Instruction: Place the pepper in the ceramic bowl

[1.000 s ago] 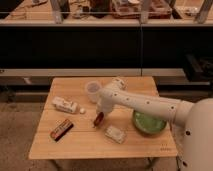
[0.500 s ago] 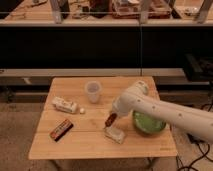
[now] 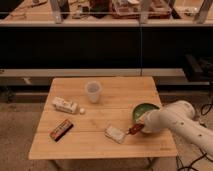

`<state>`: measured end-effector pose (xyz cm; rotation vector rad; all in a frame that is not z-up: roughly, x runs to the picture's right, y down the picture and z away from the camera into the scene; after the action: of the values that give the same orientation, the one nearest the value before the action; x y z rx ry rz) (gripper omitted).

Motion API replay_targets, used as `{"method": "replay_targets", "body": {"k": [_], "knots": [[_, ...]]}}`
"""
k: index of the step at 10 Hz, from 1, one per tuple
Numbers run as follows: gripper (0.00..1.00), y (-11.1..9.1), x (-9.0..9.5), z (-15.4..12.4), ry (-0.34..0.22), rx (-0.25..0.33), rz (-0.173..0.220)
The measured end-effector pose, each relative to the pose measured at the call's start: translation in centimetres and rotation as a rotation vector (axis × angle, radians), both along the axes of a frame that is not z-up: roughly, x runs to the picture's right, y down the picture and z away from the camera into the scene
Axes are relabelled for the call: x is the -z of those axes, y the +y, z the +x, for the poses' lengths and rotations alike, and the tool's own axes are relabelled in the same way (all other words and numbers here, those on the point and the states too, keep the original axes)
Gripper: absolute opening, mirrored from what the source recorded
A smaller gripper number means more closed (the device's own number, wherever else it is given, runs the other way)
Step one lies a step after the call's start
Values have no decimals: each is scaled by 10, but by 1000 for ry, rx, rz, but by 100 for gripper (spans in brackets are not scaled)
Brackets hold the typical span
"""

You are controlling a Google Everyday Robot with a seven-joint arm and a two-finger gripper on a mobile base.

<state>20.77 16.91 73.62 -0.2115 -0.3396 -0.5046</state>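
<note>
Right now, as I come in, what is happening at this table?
The robot's arm reaches in from the right. Its gripper appears to hold the pepper just beside the near left rim of the ceramic bowl; the pepper is not yet inside. On the wooden table, a plastic cup, a white package, a dark bar and a pale packet lie apart from the gripper.

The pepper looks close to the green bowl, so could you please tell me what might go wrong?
The claw holds the pepper just outside the ceramic bowl, at its near rim; releasing here would likely drop it on the table.
The white packet lies close beside the pepper, so a low move might nudge it.
The arm covers part of the bowl and could bump its rim.
</note>
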Motion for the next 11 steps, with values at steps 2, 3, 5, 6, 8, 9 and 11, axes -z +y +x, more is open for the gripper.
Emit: {"method": "replay_targets", "body": {"k": [2, 3, 5, 6, 8, 9, 11], "knots": [[2, -32, 8, 22, 23, -92, 55], [2, -50, 9, 31, 38, -117, 67], [2, -71, 4, 47, 79, -132, 51], [2, -76, -3, 57, 105, -144, 32], [2, -73, -20, 77, 152, -166, -14], [2, -71, -30, 81, 162, -175, -28], [2, -72, -45, 81, 161, -187, -37]]}}
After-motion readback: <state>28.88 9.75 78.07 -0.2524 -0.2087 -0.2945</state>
